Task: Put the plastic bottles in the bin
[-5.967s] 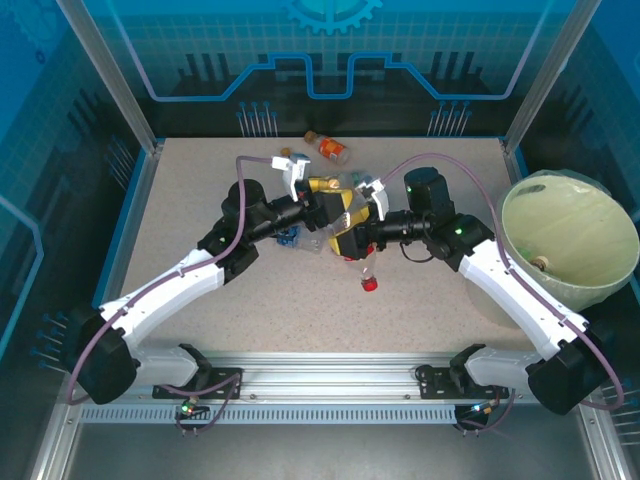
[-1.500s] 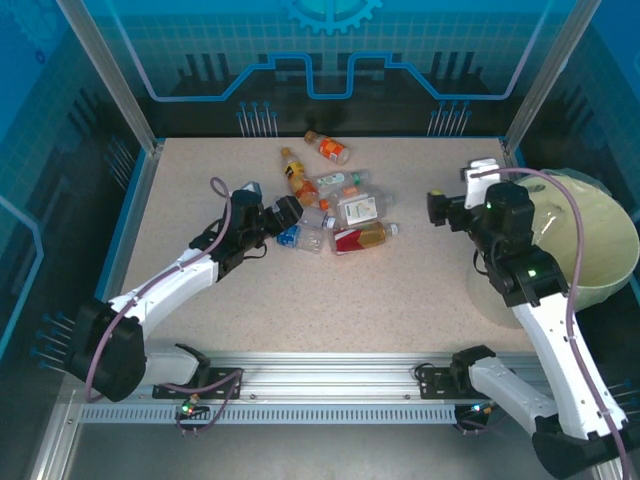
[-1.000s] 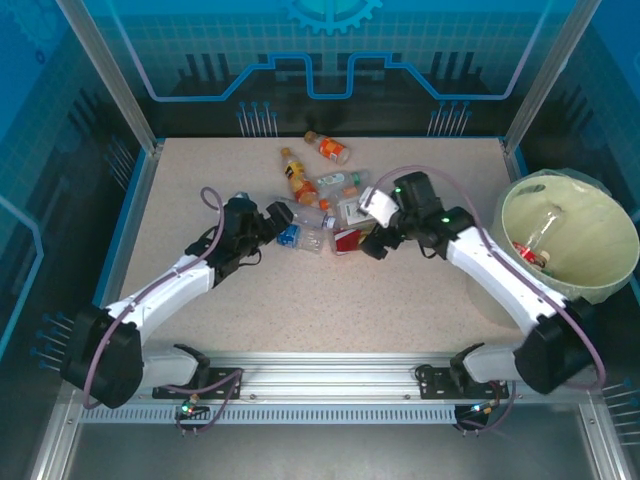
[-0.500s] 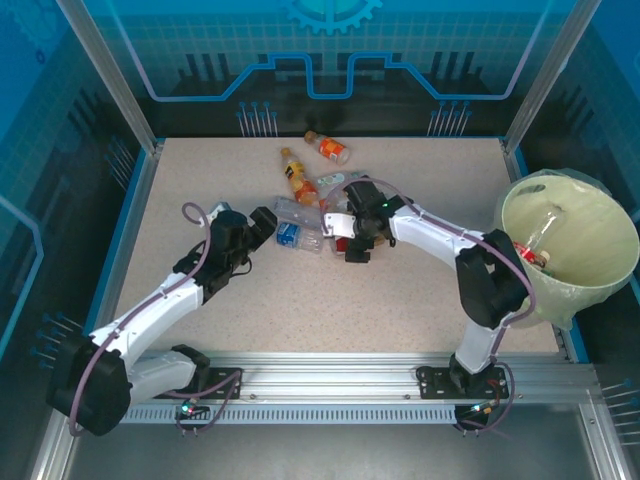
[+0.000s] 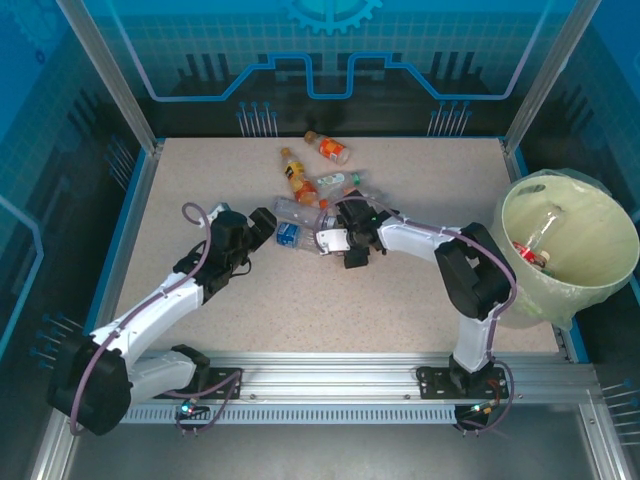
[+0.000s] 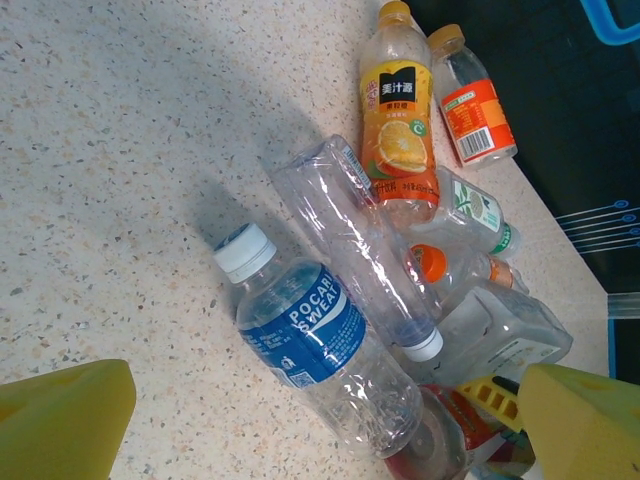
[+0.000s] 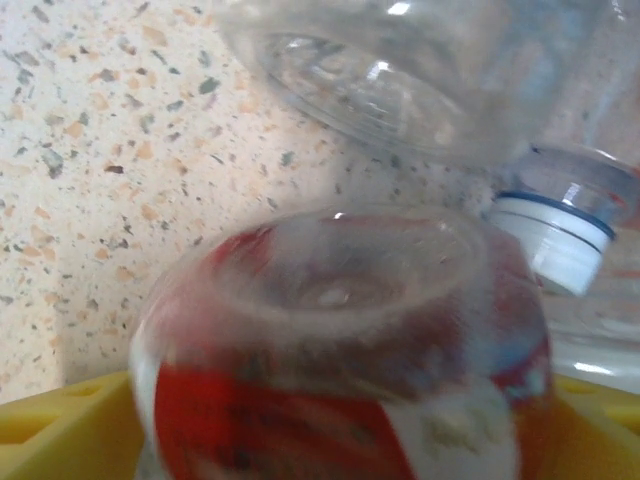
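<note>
Bottles (image 5: pixel 325 195) lie on their sides in a loose heap on the counter (image 5: pixel 190 180), a little toward 12 o'clock from its middle. At the counter's 3 o'clock edge, well apart from the heap, stands the bin (image 5: pixel 590 225). It holds the dropped bottles (image 5: pixel 535 245), one clear and one red-labelled.

At 9 o'clock of the heap is the left claw (image 5: pixel 268 224), spread wide with nothing in it. In its wrist view the fingers (image 6: pixel 60 425) sit at the lower corners. The blue bottle (image 6: pixel 300 340) lies just ahead of the gap between them, touching neither, with its white cap pointing to 10 o'clock. Against it, at 1 o'clock, lies the clear bottle (image 6: pixel 355 245). The juice bottle (image 6: pixel 397 130) lies beyond that, at 12 o'clock.

The right claw (image 5: pixel 346 244) is down at the heap's 6 o'clock side, around the red bottle (image 7: pixel 330 400). In its wrist view that bottle's base faces the camera, with one yellow finger at its 8 o'clock and the other at its 4 o'clock, both close beside it. Whether they pinch it or only flank it, I cannot tell. A white cap (image 7: pixel 555 240) shows at the red bottle's 2 o'clock, and a clear base (image 7: pixel 380 80) lies at its 12 o'clock.
</note>
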### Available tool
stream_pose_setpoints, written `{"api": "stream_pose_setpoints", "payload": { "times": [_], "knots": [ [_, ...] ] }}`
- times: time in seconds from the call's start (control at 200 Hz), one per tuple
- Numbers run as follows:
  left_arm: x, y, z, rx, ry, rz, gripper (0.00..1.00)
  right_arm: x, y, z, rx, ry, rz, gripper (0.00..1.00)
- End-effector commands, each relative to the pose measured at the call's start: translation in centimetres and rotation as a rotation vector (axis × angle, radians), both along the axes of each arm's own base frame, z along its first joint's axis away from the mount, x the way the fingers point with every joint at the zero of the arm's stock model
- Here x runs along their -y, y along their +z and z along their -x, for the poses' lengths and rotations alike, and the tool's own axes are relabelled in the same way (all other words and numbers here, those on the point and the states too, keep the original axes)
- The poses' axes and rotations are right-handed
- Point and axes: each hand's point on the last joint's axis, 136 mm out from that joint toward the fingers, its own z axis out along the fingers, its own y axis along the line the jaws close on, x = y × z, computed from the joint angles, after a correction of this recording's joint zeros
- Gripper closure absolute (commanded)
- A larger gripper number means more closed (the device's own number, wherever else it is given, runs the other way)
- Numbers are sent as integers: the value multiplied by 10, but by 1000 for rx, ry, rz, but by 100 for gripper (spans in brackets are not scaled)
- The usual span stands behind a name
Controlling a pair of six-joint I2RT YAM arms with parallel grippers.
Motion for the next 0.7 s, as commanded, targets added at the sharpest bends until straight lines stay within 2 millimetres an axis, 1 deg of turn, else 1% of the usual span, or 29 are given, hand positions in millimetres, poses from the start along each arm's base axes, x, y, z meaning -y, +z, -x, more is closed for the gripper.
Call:
{"api": "stream_pose_setpoints", "payload": {
  "times": [0.0,0.095,0.2,0.21,0.235,0.26,0.3,0.345,0.45,0.515,0.555,0.615,0.62,0.63,0.695],
  "knots": [
    [0,1,-3,-6,-27,-33,1,-9,-10,-4,47,33,-12,15],
    [3,2,-3,-1,-53,-40,1,-9,-5,-4,61,16,-33,17],
    [11,7,-5,24,-103,-41,1,-7,4,1,41,-24,-58,19],
    [11,7,-5,26,-108,-40,1,-7,5,2,39,-28,-63,20],
    [13,7,-5,29,-115,-40,1,-6,8,3,33,-38,-68,29],
    [15,9,-6,36,-127,-38,1,-6,11,5,30,-46,-74,35],
    [18,10,-7,44,-143,-37,1,-4,16,6,33,-61,-84,41],
    [21,13,-8,55,-160,-30,1,-3,20,8,35,-67,-90,44],
    [26,18,-11,65,-174,-9,1,0,36,12,39,-100,-116,44],
    [29,20,-12,69,-183,1,1,1,54,16,40,-125,-159,44],
    [31,23,-13,75,-192,3,1,0,68,19,42,-145,-204,44],
    [33,26,-13,79,-200,6,1,-3,96,24,53,-181,-297,45],
    [33,26,-13,80,-201,7,1,-3,96,24,53,-181,-297,45],
    [34,27,-13,81,-204,8,1,-4,104,24,59,-194,-327,45],
    [38,30,-14,90,-214,12,1,-4,139,27,70,-255,-447,45]
  ]
}}
